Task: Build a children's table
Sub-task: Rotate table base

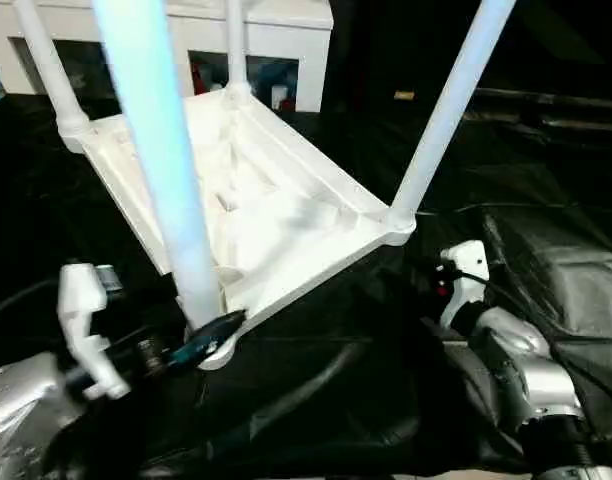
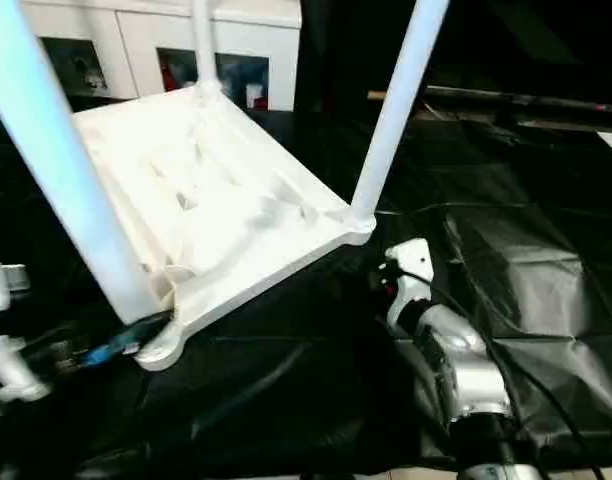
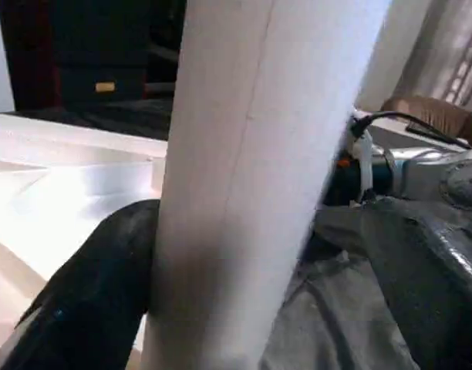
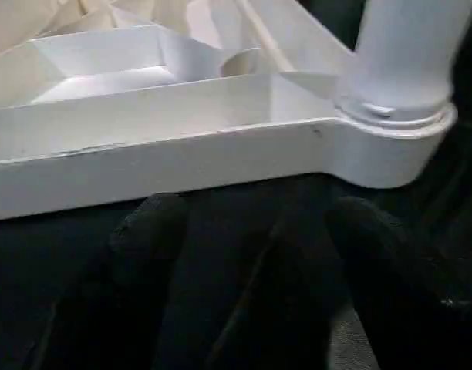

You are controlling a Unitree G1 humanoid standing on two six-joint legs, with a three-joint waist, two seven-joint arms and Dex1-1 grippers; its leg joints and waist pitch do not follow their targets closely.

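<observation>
Item: children's table, lying inverted on black sheeting, legs rising. My left end effector is flanking nearest leg, fingers wide; right end effector is hovering spread beside corner socket.

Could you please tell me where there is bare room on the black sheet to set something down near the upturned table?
Bare black sheet lies in front of the children's table, between the left gripper and right gripper. More lies right of the near right leg. It is crowded around the nearest leg, and behind, by the white cabinet.

Dim scene; white table overexposed, glaring; wrist views soft.
</observation>
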